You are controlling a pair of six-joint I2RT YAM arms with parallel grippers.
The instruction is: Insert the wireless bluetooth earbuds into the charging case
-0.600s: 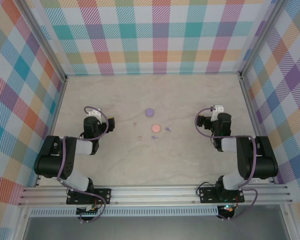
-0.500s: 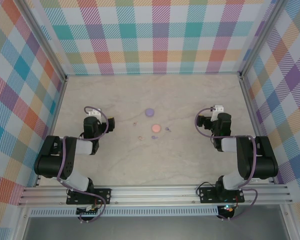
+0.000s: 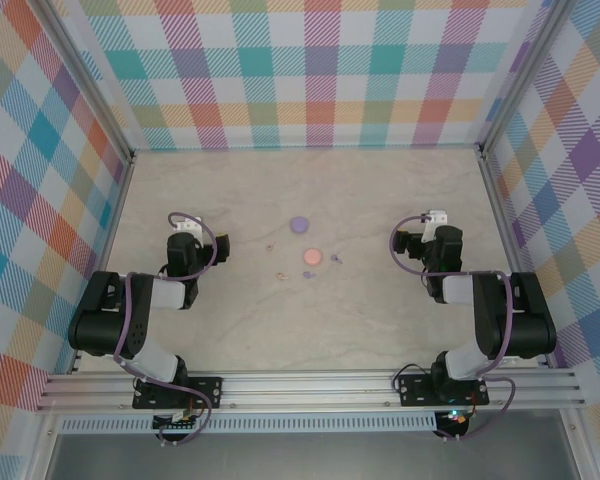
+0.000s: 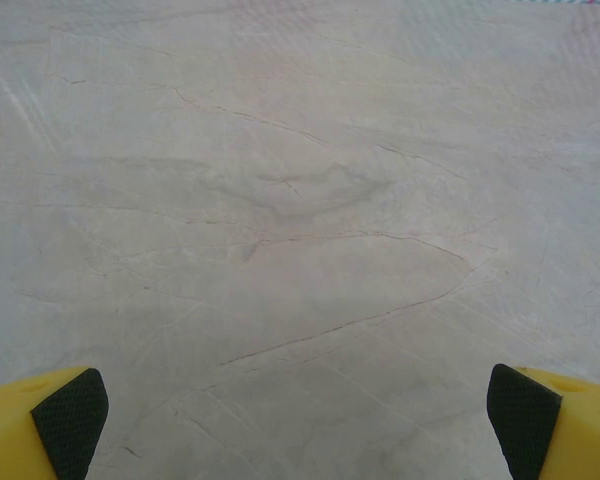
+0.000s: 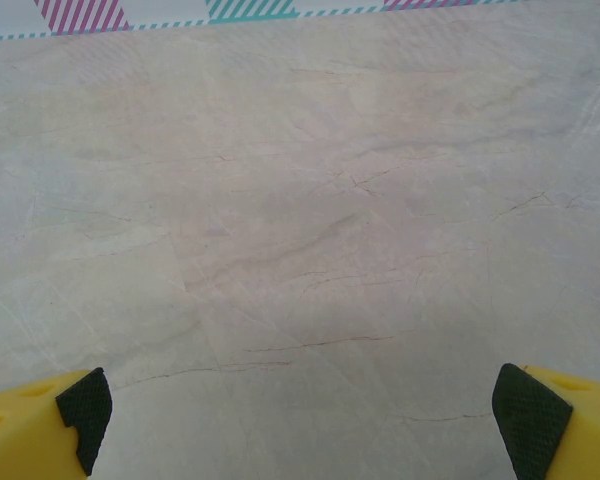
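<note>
Note no change from preceding frames: with left gripper (image 4: 296, 418) and right gripper (image 5: 300, 418) wide open and empty, and earbuds (image 3: 308, 274) loose near pink disc (image 3: 312, 257) between them, treat insertion as not started.

Earbuds (image 3: 334, 258) too sm. (mere specks) f/ detail.

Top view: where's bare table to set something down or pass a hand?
Bare: the back strip between the far wall and the purple disc; the table ahead of the left hand and the right hand; the near strip before the front rail. Crowded: the middle, around the pink disc and four tiny earbuds.
</note>
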